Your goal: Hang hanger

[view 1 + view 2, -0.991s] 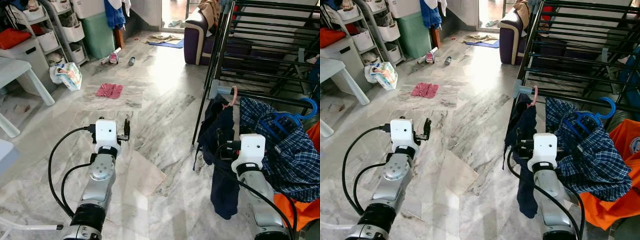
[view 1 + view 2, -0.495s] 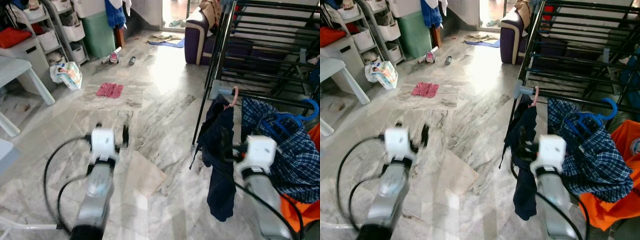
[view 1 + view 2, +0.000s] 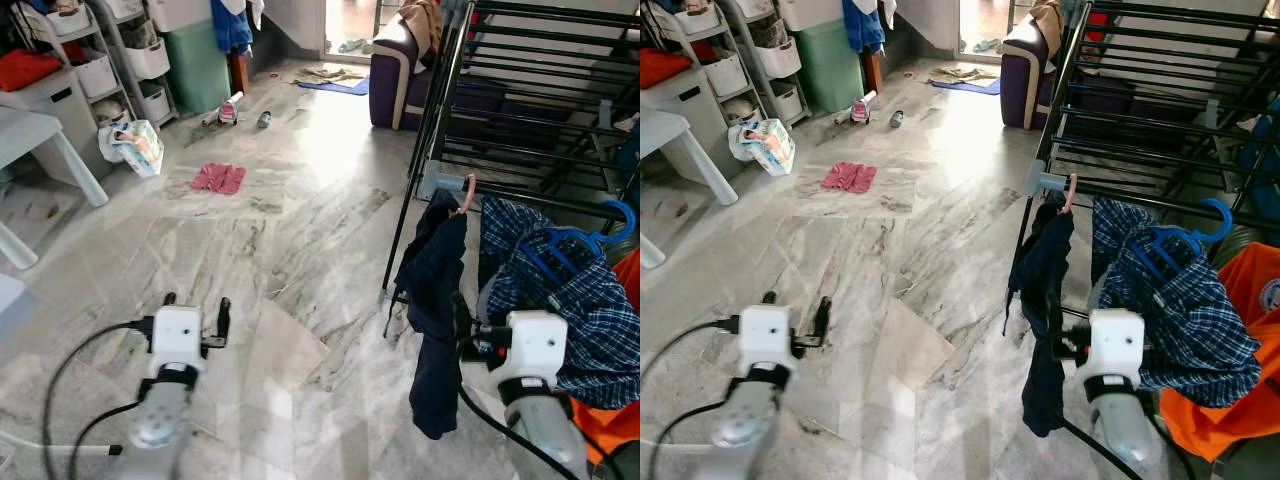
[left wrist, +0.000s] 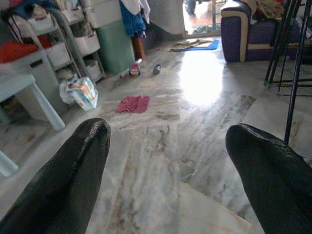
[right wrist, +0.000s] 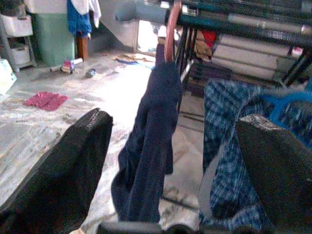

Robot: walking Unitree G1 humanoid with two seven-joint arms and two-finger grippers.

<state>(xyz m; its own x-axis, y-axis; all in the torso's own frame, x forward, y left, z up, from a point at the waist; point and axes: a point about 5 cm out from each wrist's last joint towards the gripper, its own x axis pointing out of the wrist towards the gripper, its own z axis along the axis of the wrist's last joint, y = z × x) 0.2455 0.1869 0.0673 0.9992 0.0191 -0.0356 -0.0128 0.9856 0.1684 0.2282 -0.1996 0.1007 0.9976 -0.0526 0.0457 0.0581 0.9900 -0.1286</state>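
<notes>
Pink plastic hanger (image 3: 466, 193) is hooked over the lower front bar of the black metal drying rack (image 3: 520, 95), at its left corner by a grey plastic joint. A dark navy garment (image 3: 434, 300) hangs limp from it, nearly reaching the floor. Just beside it on the same bar: blue plastic hanger (image 3: 580, 240) carrying a blue-and-white checked shirt (image 3: 570, 300). Orange fabric (image 3: 622, 400) sits under the shirt at the right edge.

Right gripper (image 5: 175, 161): jaws open, holding nothing, pointed at the navy garment and the pink hook; the garment hangs between the two fingers in the right wrist view, apart from them. White wrist block is low, just right of the garment.

Left gripper (image 4: 168, 165): jaws open and empty, over the grey-veined polished marble floor (image 3: 300, 230), well apart from the rack.

Crumpled red cloth (image 3: 219, 178) lies on the floor further out; white plastic shelving (image 3: 110, 60) stands at the far left.
</notes>
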